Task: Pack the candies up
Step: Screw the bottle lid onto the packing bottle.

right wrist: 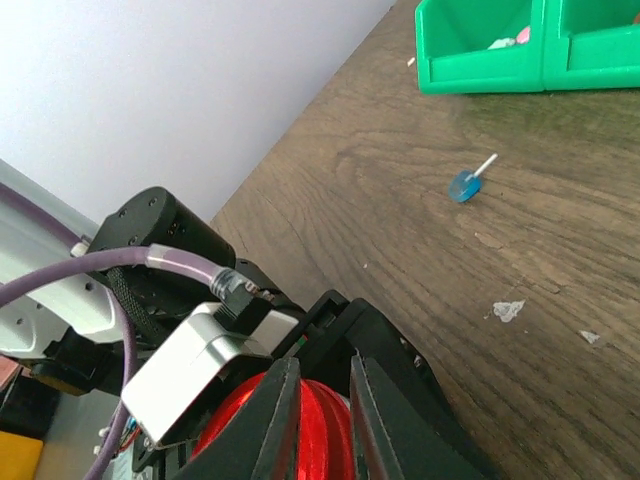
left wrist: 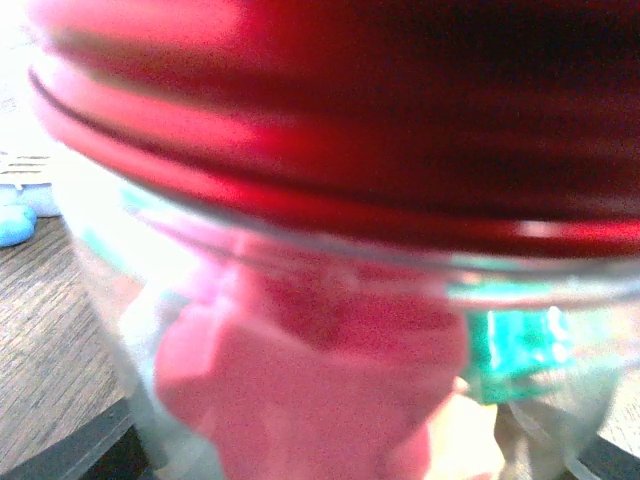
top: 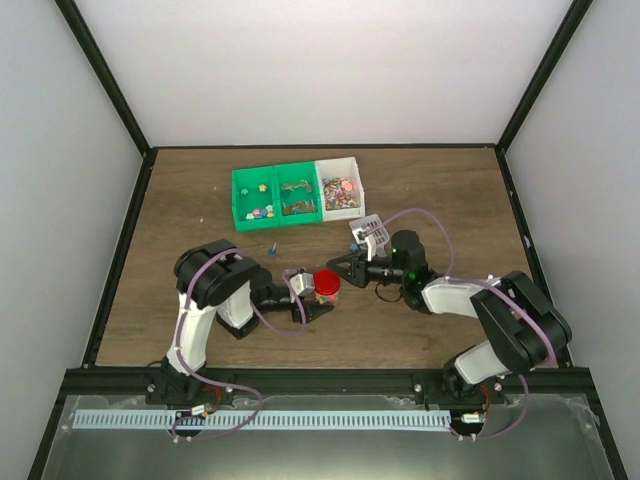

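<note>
A clear jar [top: 326, 293] with a round red lid [top: 327, 280] stands on the table in front of the arms, and my left gripper [top: 318, 298] is shut on its body. The left wrist view is filled by the jar [left wrist: 120, 300], the lid [left wrist: 350, 120] and blurred pink and yellow candies [left wrist: 300, 400] inside. More candies [top: 341, 190] lie in the white bin. My right gripper [top: 345, 268] reaches the lid from the right. In the right wrist view its jaws [right wrist: 325, 440] stand a narrow gap apart against the lid [right wrist: 325, 420], tips in full view.
Two green bins [top: 275, 195] with a few items sit at the back beside the white bin [top: 352, 165]. A clear scoop [top: 368, 234] lies just behind the right gripper. A small blue sweet on a stick [right wrist: 463, 185] lies on the wood between bins and jar.
</note>
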Controlling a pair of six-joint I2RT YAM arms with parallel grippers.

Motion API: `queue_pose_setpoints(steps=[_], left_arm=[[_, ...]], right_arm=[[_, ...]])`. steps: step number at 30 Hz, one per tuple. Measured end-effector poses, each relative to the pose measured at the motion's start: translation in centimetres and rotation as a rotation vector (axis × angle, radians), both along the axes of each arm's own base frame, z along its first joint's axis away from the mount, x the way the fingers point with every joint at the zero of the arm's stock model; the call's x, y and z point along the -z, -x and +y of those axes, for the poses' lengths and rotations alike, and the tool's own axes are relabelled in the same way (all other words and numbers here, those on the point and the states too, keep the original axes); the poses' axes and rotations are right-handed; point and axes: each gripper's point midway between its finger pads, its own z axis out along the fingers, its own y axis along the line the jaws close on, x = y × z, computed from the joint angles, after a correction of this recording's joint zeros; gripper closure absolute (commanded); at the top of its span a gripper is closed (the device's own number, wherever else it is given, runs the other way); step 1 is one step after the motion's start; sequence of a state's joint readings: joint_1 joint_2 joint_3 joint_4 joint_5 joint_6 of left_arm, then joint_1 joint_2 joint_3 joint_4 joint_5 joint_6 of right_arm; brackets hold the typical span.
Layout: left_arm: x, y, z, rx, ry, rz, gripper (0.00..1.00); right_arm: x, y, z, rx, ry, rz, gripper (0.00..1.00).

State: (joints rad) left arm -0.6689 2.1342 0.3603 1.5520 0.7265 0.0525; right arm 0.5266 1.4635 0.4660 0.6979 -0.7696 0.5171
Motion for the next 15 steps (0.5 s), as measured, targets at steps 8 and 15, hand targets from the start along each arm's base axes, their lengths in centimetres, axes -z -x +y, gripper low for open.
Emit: queue_pose_setpoints(steps=[8, 15], left_arm=[[0.01, -0.05, 0.04, -0.001, 0.000, -0.001, 0.46], [-0.03, -0.32, 0.07, -0.007, 0.003, 0.005, 0.48]], right_arm=[[0.69, 0.58, 0.30, -0.039, -0.020, 0.023, 0.99], [0.55, 0.61, -0.09, -0.023, -0.039, 0.012, 0.99]])
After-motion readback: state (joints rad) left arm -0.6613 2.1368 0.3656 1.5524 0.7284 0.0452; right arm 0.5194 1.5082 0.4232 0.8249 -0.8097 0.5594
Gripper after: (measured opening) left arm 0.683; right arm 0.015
